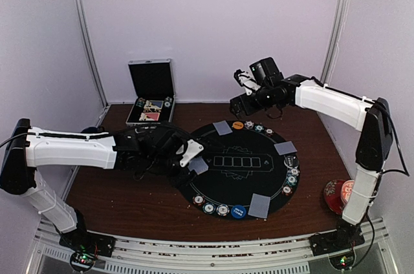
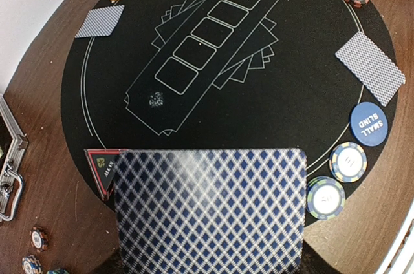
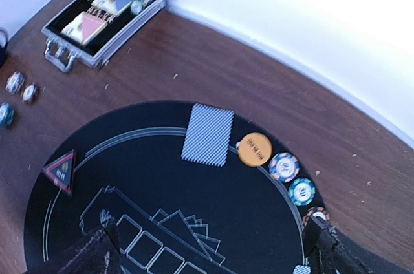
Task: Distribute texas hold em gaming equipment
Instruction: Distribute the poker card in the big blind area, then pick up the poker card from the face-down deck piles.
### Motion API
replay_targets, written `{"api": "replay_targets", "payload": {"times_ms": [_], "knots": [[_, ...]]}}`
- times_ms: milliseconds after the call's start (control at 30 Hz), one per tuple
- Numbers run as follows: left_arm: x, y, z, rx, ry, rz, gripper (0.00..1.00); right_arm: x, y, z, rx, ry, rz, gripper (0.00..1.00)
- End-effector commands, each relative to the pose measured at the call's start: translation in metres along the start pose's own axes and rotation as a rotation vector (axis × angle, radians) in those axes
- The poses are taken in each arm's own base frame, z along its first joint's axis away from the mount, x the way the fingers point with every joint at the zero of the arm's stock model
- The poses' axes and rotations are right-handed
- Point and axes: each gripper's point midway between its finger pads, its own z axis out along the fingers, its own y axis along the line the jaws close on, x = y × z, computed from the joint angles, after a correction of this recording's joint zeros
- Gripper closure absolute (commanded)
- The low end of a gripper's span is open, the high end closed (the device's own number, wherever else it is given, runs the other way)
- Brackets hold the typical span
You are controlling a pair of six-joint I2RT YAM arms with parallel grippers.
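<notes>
Table (image 1: 129, 190) w/ mat (image 1: 259, 180), case (image 1: 151, 79), loose chips (image 2: 39, 238)

I see a black mat (image 2: 304, 86) printed with thin white outlines on the dark brown wood table (image 3: 194, 48), and the nearest card (image 2: 210, 212) has a blue-and-white diamond lattice back. Across the mat from the dark-lettered orange disc (image 3: 254, 149), the blue disc (image 2: 369, 123) carries white lettering. The triangle marker (image 3: 60, 170) is red-edged around black, and the chips (image 2: 348, 161) are banded white, teal and dark blue.
</notes>
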Motion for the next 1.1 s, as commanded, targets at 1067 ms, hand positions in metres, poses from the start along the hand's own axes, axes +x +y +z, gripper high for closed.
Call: {"api": "replay_targets", "payload": {"times_ms": [1067], "knots": [[-0.031, 0.008, -0.025, -0.020, -0.140, -0.008, 0.37, 0.073, 0.214, -0.046, -1.054, 0.094, 0.079, 0.09]]}}
